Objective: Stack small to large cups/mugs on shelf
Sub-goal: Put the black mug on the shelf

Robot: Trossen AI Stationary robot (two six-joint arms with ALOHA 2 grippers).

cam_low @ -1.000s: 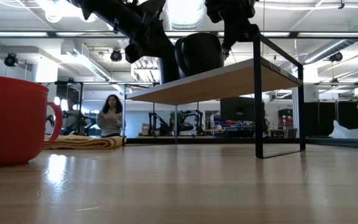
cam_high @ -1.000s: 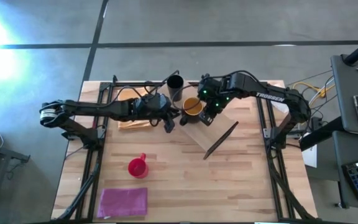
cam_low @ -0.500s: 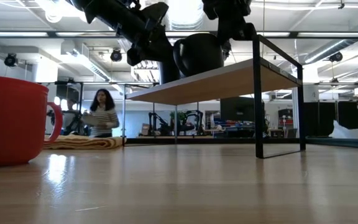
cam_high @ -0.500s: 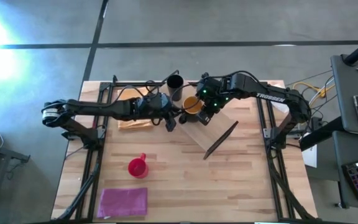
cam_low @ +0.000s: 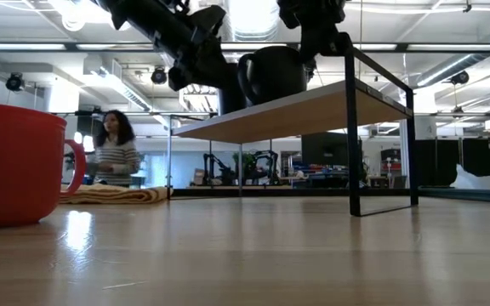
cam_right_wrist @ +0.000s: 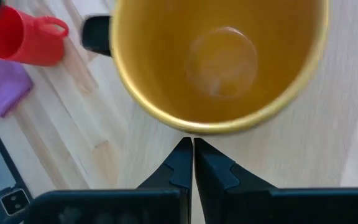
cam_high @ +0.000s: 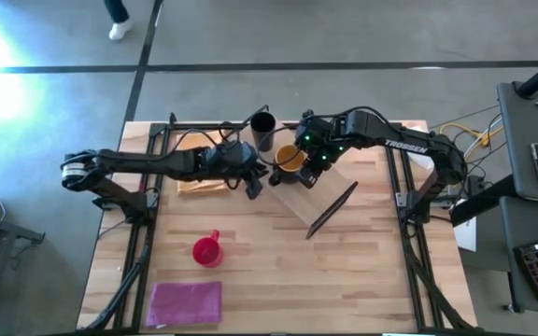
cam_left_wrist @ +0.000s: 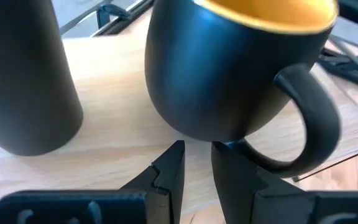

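My right pincer (cam_high: 312, 174) is pinched closed beside the dark yellow-lined mug (cam_high: 290, 160) on the light-wood shelf (cam_high: 330, 191); my left pincer (cam_left_wrist: 196, 163) is nearly closed.

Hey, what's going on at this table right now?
Both arms are at the shelf. The right gripper and the left gripper flank the dark mug with the yellow inside, which stands on the shelf beside the black cup. The red mug waits on the table.
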